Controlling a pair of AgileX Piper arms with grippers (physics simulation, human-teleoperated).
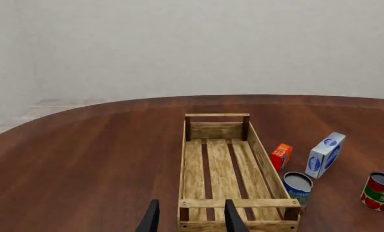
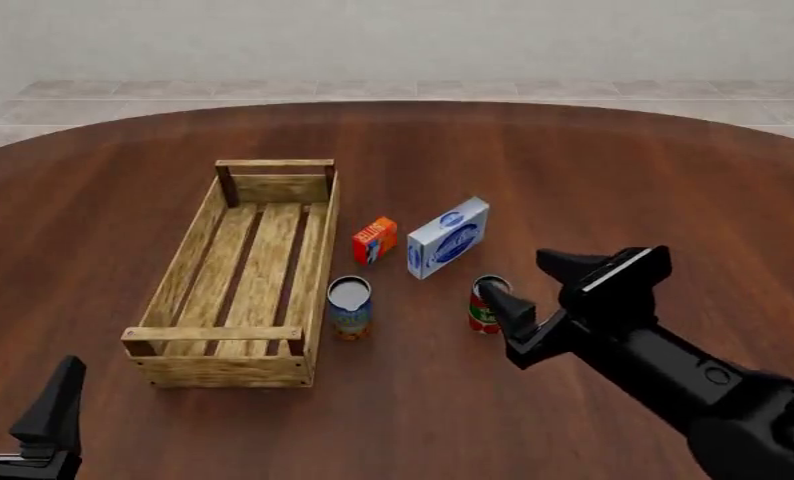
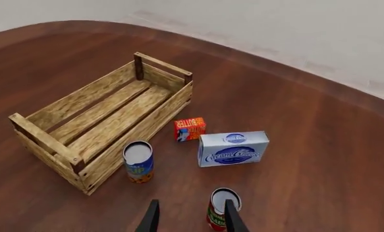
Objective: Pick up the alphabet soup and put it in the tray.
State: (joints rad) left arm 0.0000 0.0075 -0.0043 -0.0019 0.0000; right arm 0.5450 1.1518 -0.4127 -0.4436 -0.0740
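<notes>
Two cans stand upright, and the blue soup can lies left of my wide-open right claw, which hangs nearer it than my open left claw.

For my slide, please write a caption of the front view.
Right gripper open near the red-and-green can; alphabet soup upright beside the tray.

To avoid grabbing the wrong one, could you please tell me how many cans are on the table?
2: the soup stands beside the tray; the red-and-green can stands right of it.
</notes>
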